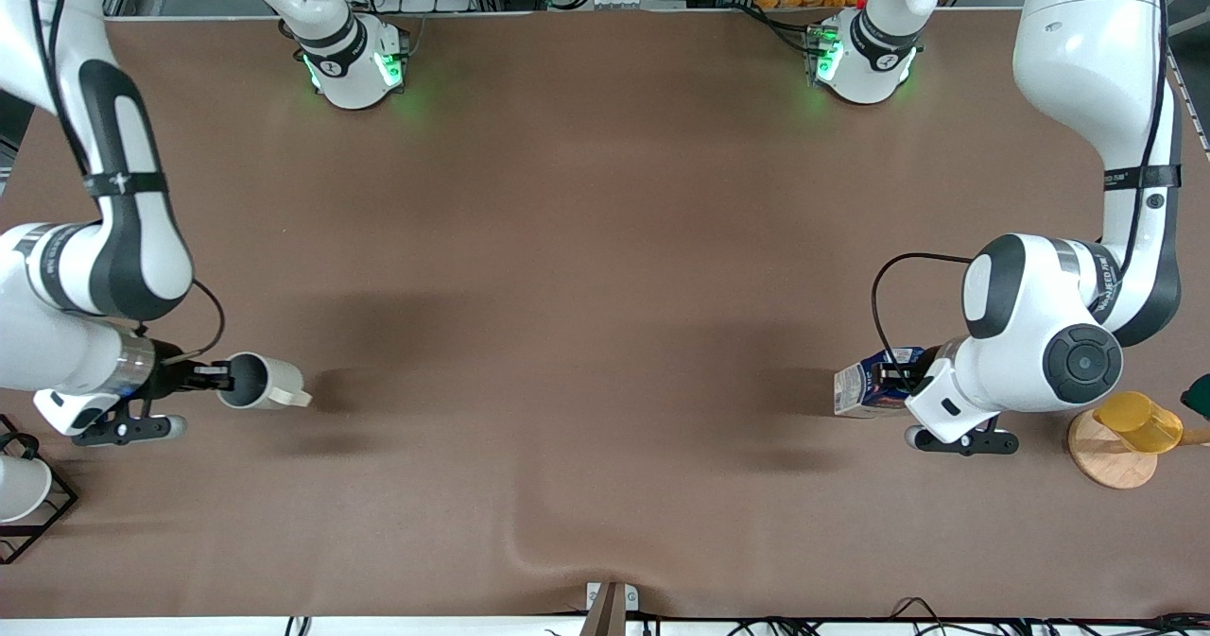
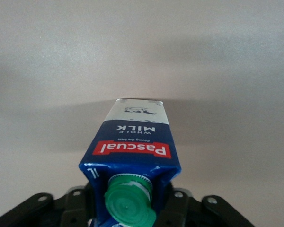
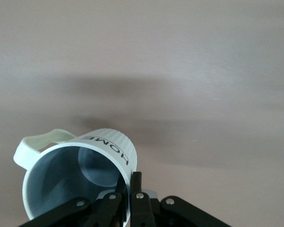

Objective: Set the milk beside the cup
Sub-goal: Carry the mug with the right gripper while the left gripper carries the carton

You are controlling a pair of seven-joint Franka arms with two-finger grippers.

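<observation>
The milk (image 1: 868, 386) is a dark-blue carton with a green cap and a red band. My left gripper (image 1: 900, 372) is closing on its top end as it stands upright on the table at the left arm's end. In the left wrist view the milk (image 2: 132, 137) points its pale base away from the gripper (image 2: 130, 208). The cup (image 1: 262, 382) is an off-white mug. My right gripper (image 1: 219, 376) is shut on its rim and holds it upright above the table at the right arm's end. In the right wrist view one finger of the gripper (image 3: 131, 183) is inside the cup (image 3: 106, 140) and one is outside.
A yellow cup (image 1: 1139, 421) hangs on a wooden mug stand at the left arm's end. A white cup (image 1: 17, 489) sits in a black wire rack (image 1: 52, 508) at the right arm's end. The brown table cover (image 1: 605, 239) has a wrinkle near the front edge.
</observation>
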